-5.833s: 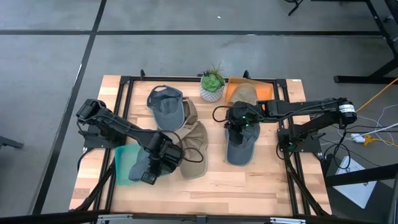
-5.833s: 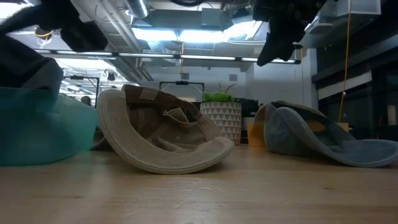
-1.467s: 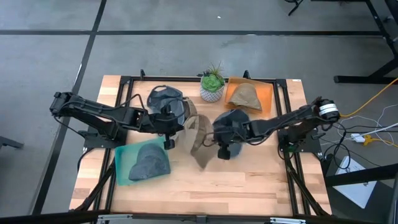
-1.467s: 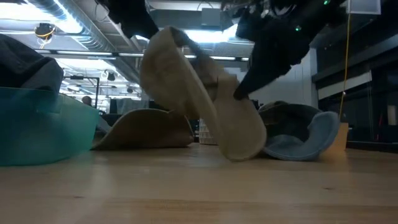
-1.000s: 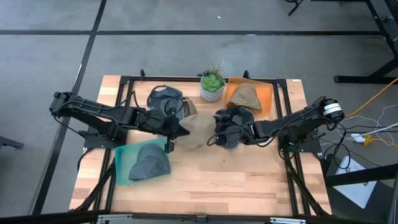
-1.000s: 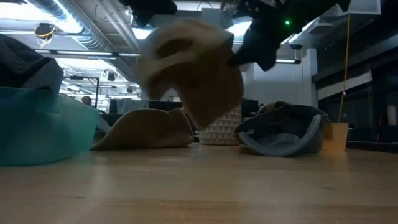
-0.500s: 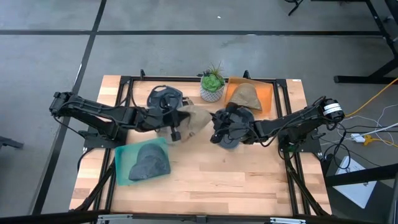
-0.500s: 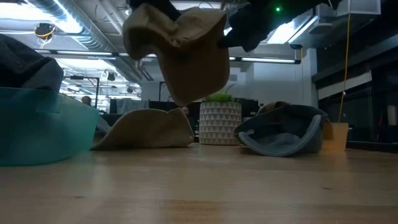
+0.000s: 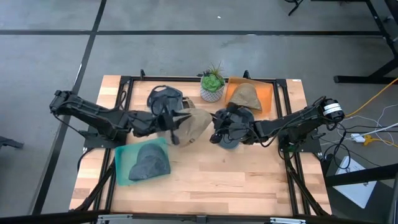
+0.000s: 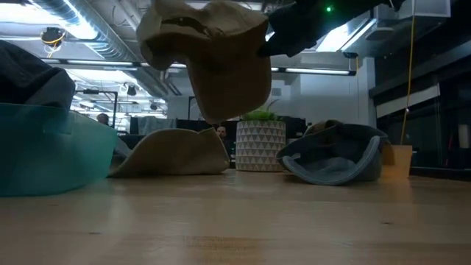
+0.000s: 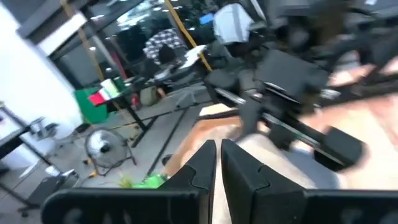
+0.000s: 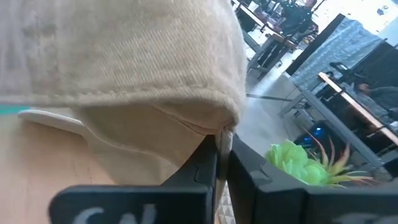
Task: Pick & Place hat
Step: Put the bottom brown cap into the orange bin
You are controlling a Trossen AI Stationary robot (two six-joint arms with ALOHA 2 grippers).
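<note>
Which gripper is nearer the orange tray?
Right. The right gripper, shut on the tan hat, sits just in front of the orange tray; the left gripper is farther left.

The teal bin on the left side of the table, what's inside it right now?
The teal bin holds one gray cap, lying crumpled. Whatever might sit under that cap is covered.
</note>
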